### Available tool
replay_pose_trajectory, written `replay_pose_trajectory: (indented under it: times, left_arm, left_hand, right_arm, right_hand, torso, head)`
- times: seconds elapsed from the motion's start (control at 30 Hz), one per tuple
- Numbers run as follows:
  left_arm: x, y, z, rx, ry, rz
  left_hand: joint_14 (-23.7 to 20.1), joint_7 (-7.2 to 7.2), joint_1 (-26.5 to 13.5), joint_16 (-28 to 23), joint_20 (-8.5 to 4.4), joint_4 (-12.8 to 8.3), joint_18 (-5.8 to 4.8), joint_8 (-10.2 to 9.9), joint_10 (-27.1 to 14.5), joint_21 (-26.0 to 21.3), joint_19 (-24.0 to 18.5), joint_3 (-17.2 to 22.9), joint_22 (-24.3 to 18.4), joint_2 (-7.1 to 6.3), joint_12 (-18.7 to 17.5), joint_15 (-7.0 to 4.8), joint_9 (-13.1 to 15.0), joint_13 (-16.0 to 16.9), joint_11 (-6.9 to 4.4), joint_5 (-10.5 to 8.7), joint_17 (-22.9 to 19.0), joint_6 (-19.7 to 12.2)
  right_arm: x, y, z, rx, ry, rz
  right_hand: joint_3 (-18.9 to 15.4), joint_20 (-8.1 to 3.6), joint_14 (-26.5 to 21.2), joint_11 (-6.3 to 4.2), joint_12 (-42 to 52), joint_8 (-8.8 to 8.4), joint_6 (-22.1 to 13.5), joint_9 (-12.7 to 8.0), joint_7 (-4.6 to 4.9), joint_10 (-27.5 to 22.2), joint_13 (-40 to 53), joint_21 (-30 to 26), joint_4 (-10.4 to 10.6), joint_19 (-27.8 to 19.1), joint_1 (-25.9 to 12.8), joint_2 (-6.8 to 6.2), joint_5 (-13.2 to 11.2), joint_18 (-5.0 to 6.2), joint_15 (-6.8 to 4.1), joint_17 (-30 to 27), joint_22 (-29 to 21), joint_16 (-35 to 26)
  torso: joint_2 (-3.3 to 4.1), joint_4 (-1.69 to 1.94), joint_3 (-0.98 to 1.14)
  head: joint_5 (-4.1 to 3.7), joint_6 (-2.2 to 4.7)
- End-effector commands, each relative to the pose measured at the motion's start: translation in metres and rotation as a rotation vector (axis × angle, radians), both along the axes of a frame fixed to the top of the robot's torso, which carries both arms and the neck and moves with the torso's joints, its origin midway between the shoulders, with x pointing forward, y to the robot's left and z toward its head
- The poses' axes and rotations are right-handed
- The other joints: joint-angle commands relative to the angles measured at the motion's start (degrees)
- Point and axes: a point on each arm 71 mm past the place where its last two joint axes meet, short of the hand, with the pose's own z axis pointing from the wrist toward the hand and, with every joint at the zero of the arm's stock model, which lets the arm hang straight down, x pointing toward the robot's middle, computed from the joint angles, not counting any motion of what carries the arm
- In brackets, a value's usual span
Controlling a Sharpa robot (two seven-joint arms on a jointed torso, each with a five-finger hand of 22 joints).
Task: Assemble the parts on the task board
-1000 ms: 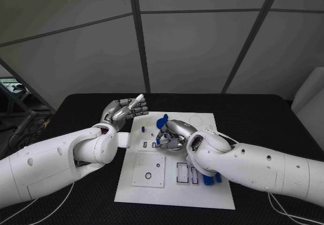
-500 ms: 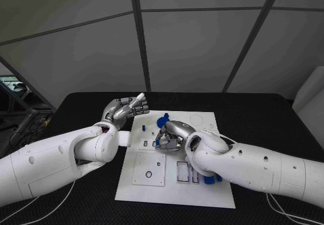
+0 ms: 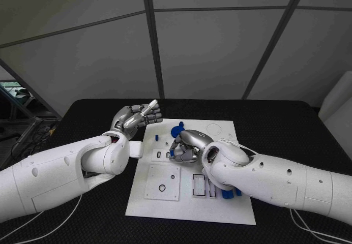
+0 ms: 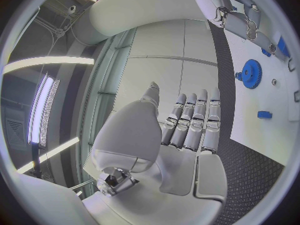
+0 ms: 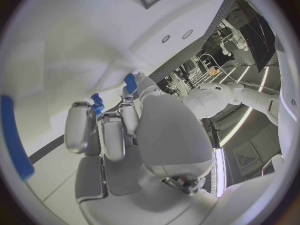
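Task board (image 3: 192,203): white plate, centre of black table (image 3: 293,122). Blue gear (image 3: 177,131) lies at board's 12 o'clock end; blue parts (image 3: 227,194) at its 3 o'clock edge. Left robot hand (image 3: 136,118): raised off board's 10 o'clock corner, fingers extended together, empty. Right robot hand (image 3: 186,147): curled fingers low on board centre, a small blue part (image 5: 98,104) at its fingertips; hold cannot be told.

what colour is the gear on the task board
Blue; the gear shows best in the left wrist view.
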Motion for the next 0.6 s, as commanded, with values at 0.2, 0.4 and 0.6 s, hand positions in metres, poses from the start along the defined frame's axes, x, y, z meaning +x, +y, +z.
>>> replay_pose_trajectory:
  times: [0.2,0.4,0.6]
  left_arm:
    - [0.0003,-0.0012,0.0019,-0.002,-0.01,-0.015]
    - [0.0003,-0.0012,0.0019,-0.001,-0.01,-0.014]
    - [0.0003,-0.0013,0.0018,-0.002,-0.01,-0.015]
  left_hand:
    - [0.33,0.92,0.06,-0.29,0.0,-0.42,-1.1,-0.29,0.22,-0.04,-0.39,0.03,-0.09,0.34,-0.18,0.14,0.02,0.01,0.12,-0.15,0.0,0.29]
    - [0.33,0.92,0.06,-0.29,0.0,-0.42,-1.1,-0.29,0.22,-0.04,-0.39,0.03,-0.09,0.34,-0.18,0.14,0.02,0.01,0.12,-0.15,0.0,0.29]
    - [0.33,0.92,0.06,-0.29,0.0,-0.42,-1.1,-0.29,0.22,-0.04,-0.39,0.03,-0.09,0.34,-0.18,0.14,0.02,0.01,0.12,-0.15,0.0,0.29]
  right_arm:
    - [0.0004,-0.0036,-0.0057,-0.055,0.016,-0.002]
    - [0.0,-0.0028,-0.0062,-0.062,0.02,0.004]
    - [0.0004,-0.0029,-0.0072,-0.072,0.027,0.006]
  right_hand:
    - [0.12,0.25,4.32,0.13,-0.96,-0.76,-0.97,-0.34,0.36,-0.86,-1.04,-0.48,-0.08,-0.7,-0.68,-0.26,0.15,-0.09,0.3,6.89,-0.32,-0.45]
    - [0.11,0.34,4.28,0.26,-1.25,-0.94,-1.29,-0.42,0.51,-1.06,-1.28,-0.6,-0.07,-0.84,-0.78,-0.39,0.15,-0.04,0.41,6.72,-0.52,-0.54]
    - [0.07,0.54,4.23,0.53,-2.09,-1.37,-2.02,-0.62,0.84,-1.64,-1.98,-0.84,0.0,-1.09,-1.02,-0.66,0.0,0.03,0.64,6.54,-0.87,-0.66]
  torso:
    - [-0.02,-0.01,0.01]
    - [-0.01,0.0,0.0]
    - [-0.02,0.0,-0.03]
  head:
    - [-0.08,-0.07]
    - [-0.17,-0.18]
    - [-0.31,-0.15]
